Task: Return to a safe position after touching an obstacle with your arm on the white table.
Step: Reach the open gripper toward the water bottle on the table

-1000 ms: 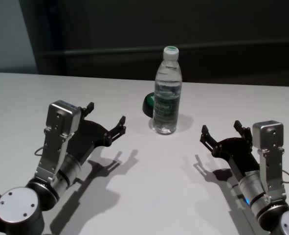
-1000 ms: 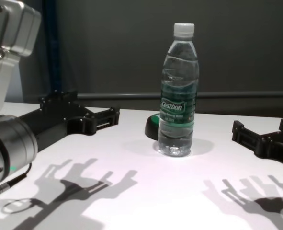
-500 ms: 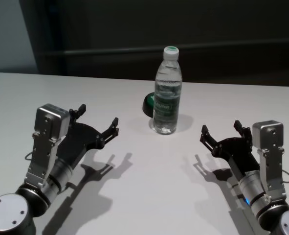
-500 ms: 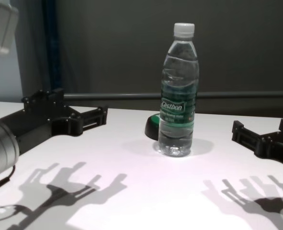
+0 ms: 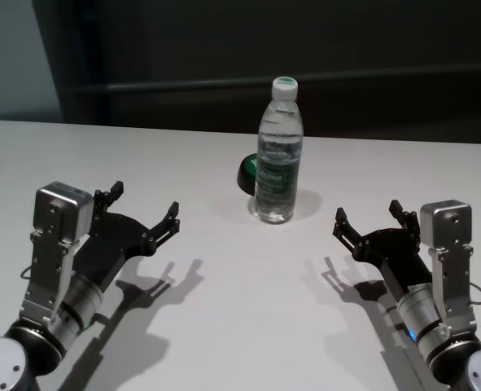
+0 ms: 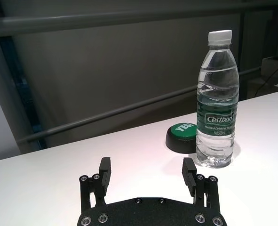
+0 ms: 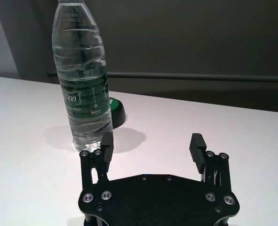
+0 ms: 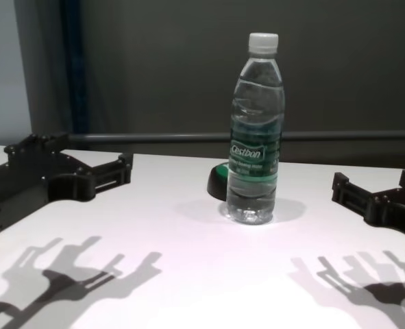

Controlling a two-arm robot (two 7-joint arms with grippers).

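Observation:
The obstacle, a tall clear water bottle (image 5: 278, 155) with a white cap and a dark green label, stands upright at the middle of the white table (image 5: 240, 309). It also shows in the chest view (image 8: 255, 130), the left wrist view (image 6: 217, 113) and the right wrist view (image 7: 84, 89). My left gripper (image 5: 145, 201) is open and empty, low over the table, well to the left of the bottle and nearer to me. In its wrist view (image 6: 146, 164) nothing lies between the fingers. My right gripper (image 5: 367, 210) is open and empty at the right, clear of the bottle (image 7: 152, 139).
A small low black-and-green dome (image 5: 247, 173) sits just behind and left of the bottle; it also shows in the chest view (image 8: 218, 181). A dark wall with a horizontal rail runs behind the table's far edge.
My left arm has drawn back to the left and toward me, away from the bottle. The bottle stays upright in place. The right arm has not moved.

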